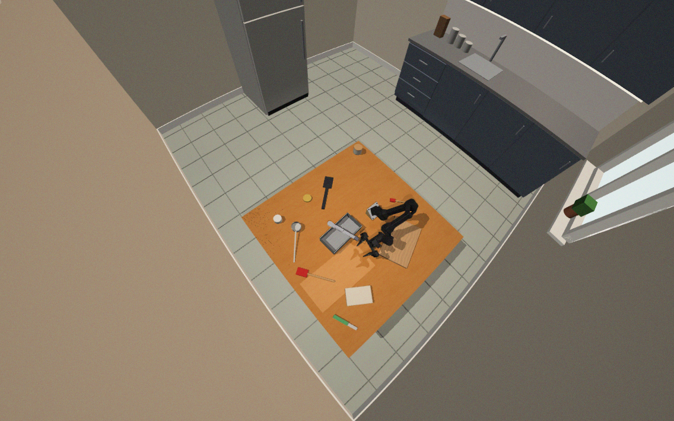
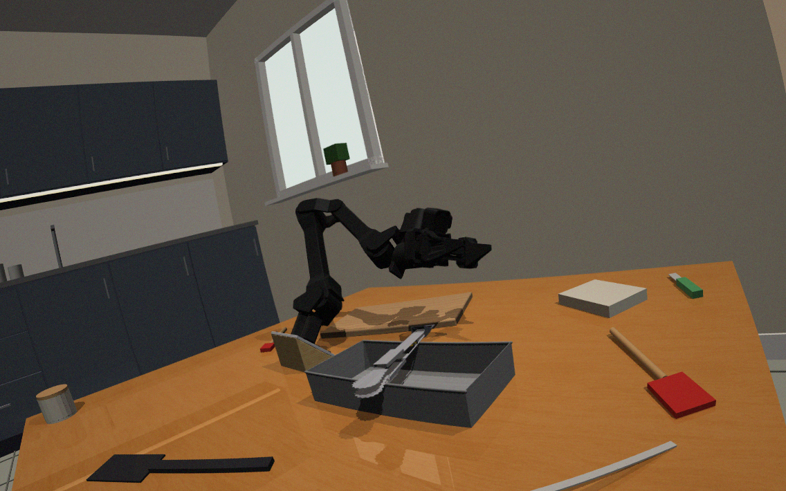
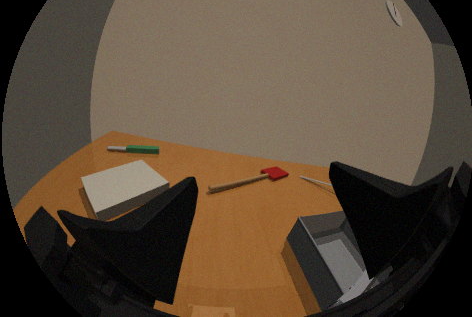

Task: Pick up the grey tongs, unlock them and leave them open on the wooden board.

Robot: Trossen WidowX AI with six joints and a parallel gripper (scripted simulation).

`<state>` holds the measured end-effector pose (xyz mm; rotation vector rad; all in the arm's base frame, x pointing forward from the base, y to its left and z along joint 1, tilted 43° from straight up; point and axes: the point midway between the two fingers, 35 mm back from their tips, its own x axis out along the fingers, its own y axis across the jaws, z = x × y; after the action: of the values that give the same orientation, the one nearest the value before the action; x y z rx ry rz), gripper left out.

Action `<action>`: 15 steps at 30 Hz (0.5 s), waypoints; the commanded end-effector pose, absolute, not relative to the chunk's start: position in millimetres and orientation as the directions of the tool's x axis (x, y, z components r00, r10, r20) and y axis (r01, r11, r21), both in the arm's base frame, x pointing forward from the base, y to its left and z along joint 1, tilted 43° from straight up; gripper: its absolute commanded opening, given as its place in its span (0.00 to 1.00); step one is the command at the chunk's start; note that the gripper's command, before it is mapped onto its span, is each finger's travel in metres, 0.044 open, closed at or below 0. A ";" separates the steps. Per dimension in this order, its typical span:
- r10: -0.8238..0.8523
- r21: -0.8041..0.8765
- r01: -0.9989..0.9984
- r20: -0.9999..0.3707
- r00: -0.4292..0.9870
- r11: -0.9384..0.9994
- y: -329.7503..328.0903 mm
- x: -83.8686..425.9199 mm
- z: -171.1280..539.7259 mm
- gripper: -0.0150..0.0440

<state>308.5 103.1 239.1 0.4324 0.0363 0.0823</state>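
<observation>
Tool [image 1: 368,246] [image 2: 445,251] [image 3: 266,178]: fingers wide apart, nothing between them; raised above the desk, level with the arm's reach rather than aimed down.
Tongs [image 1: 343,230] [image 2: 397,360] [image 3: 356,287]: lying across the tin, arms together, scalloped tips out over one long wall, hinge end past the opposite wall, on the board's side.
Tin [image 1: 332,245] [image 2: 411,400] [image 3: 312,258]: dark grey, upright on the desk [image 1: 323,293] [image 2: 536,402] [image 3: 240,243].
Board [image 1: 404,251] [image 2: 405,312]: flat on the desk near the arm's base, partly under the arm in the top view; tongs not on it.
White block [image 1: 359,295] [image 2: 602,297] [image 3: 125,187]: flat, between the red spatula [image 1: 302,272] [image 2: 680,393] [image 3: 274,173] and the green-handled thing [image 1: 341,319] [image 2: 689,287] [image 3: 142,149].
Black spatula [image 1: 327,183] [image 2: 130,467]: flat, apart from the tin.
</observation>
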 end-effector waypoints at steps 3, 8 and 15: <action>0.086 0.385 -0.067 -0.031 0.996 0.920 101.0 312.9 237.5 0.80; 0.066 0.169 -0.039 -0.153 0.986 0.985 84.4 332.9 212.2 0.69; 0.027 -0.254 -0.145 -0.419 0.908 0.956 39.1 354.0 163.5 0.69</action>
<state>349.6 54.8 179.7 -0.1691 0.3349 0.0641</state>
